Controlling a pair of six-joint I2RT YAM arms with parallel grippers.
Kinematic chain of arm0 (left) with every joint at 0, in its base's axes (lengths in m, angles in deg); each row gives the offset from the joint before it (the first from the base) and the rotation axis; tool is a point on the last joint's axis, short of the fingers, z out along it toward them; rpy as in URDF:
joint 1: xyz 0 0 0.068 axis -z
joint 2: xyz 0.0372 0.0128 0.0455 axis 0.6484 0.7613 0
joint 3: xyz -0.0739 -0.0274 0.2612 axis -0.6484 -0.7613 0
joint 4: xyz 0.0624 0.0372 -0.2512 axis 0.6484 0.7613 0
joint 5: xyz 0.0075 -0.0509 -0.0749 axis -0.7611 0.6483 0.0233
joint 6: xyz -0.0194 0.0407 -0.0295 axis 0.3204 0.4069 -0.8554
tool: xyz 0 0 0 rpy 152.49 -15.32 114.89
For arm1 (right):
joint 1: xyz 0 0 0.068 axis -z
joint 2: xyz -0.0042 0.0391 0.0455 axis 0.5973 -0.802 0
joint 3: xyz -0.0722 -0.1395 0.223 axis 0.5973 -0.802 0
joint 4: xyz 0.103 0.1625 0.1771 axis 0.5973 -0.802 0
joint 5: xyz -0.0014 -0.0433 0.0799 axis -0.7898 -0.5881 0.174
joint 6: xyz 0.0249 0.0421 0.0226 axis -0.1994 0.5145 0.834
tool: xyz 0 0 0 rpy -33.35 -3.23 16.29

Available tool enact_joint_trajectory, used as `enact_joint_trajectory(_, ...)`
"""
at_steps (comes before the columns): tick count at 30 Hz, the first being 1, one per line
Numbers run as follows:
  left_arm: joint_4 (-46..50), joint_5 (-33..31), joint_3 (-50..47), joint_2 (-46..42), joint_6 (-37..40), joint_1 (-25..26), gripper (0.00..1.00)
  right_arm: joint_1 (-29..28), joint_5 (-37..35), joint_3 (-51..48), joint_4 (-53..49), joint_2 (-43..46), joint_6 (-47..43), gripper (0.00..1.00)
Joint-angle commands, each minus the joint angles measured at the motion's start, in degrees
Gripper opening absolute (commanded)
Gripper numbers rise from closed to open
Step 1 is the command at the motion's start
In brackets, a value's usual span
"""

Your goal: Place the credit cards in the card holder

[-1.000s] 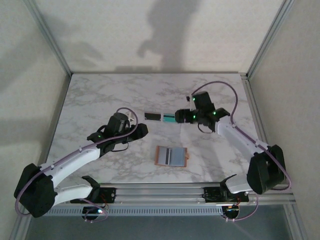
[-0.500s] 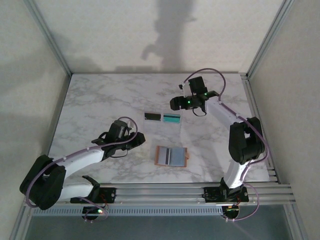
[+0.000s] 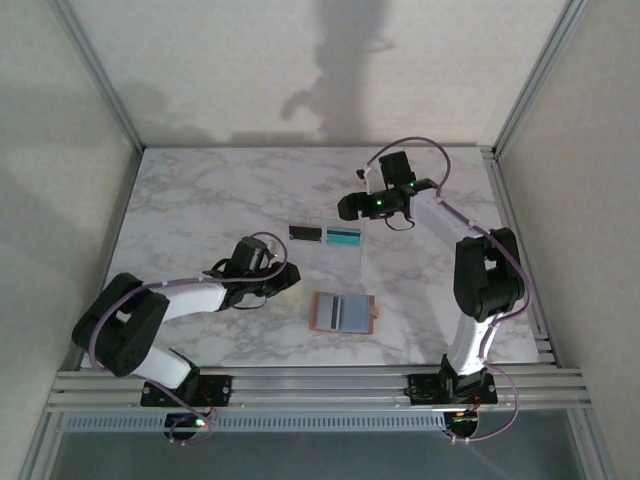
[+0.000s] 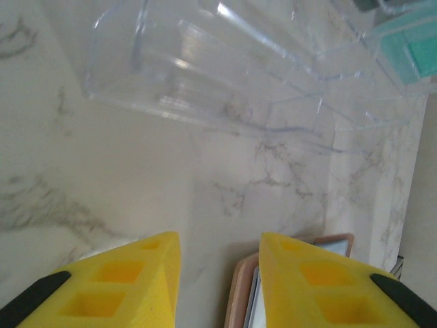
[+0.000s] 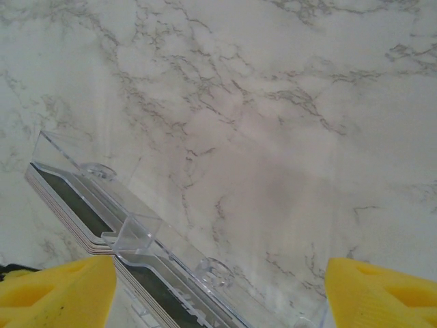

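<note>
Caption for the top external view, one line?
Left gripper beside the open card holder; right gripper open near the teal card.

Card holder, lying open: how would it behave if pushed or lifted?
The card holder lies flat, so tipping seems unlikely; on the smooth marble table it would probably slide. Its two folding halves would likely flop if lifted by one edge.

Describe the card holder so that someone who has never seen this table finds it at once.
Start from the white marble table and look toward its near edge, about midway across. There the card holder lies open and flat, nearer than the black card and the teal card. It is the one tan-brown rectangle with grey-blue pockets inside, larger than either card.
</note>
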Motion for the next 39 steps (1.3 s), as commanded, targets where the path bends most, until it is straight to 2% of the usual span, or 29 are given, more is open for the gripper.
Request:
enact_joint_trajectory(1,-3.1,-0.7,3.9,2.5,-0.2,-0.3,0.35,0.8,3.7,-1.8,2.1,-0.8,1.9,0.81)
enact_joint_trajectory(9,-3.8,-3.4,9.7,10.7,0.7,-1.0,0.29,1.1,7.3,-5.4,3.5,0.6,2.8,0.79)
enact_joint_trajectory(15,-3.4,-5.0,15.7,15.8,1.5,-1.0,0.28,1.2,6.1,-7.8,3.7,3.0,5.2,0.78)
enact_joint_trajectory(22,1.6,-7.9,24.8,21.2,4.6,-0.8,0.3,1.1,5.2,-11.5,4.2,7.4,7.5,0.78)
enact_joint_trajectory(28,3.3,-9.0,28.8,23.0,6.8,-0.8,0.31,1.2,2.5,-14.4,3.9,10.1,9.0,0.78)
enact_joint_trajectory(34,6.2,-9.8,29.0,20.3,9.2,-1.2,0.32,0.9,-6.3,-12.7,0.3,11.3,6.8,0.79)
enact_joint_trajectory(39,8.3,-10.8,25.9,14.0,10.2,-1.2,0.35,-2.0,-16.0,-4.7,-5.6,8.4,-0.3,0.8)
